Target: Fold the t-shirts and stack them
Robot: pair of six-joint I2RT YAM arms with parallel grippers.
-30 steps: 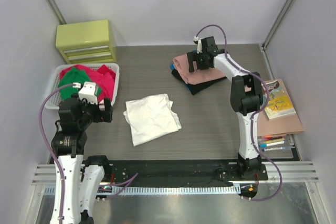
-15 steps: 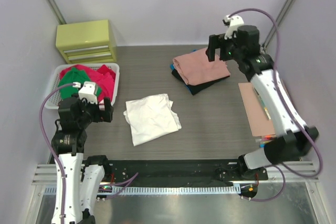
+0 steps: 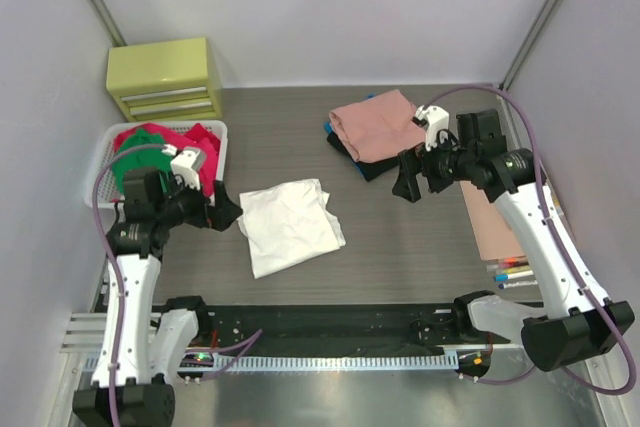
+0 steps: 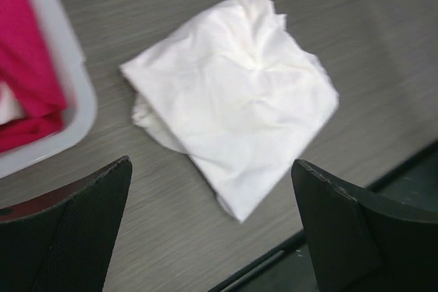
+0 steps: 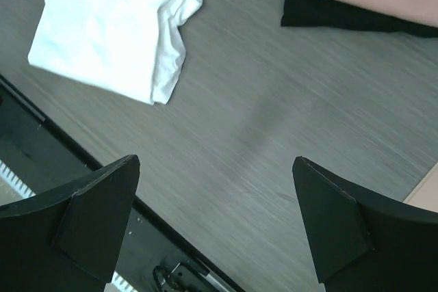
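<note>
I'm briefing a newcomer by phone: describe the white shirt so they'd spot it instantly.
On the grey table, look between the white basket at the left and the stack topped by a salmon-pink shirt. The white t-shirt lies alone there, crumpled, the only white garment.

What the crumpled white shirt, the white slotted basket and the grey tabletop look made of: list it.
Crumpled white shirt: soft matte cloth, likely cotton knit; it creases and folds.
White slotted basket: smooth plastic, by its moulded rim, apparently.
Grey tabletop: matte wood-grain surface, perhaps laminate; fine streaks show.
</note>
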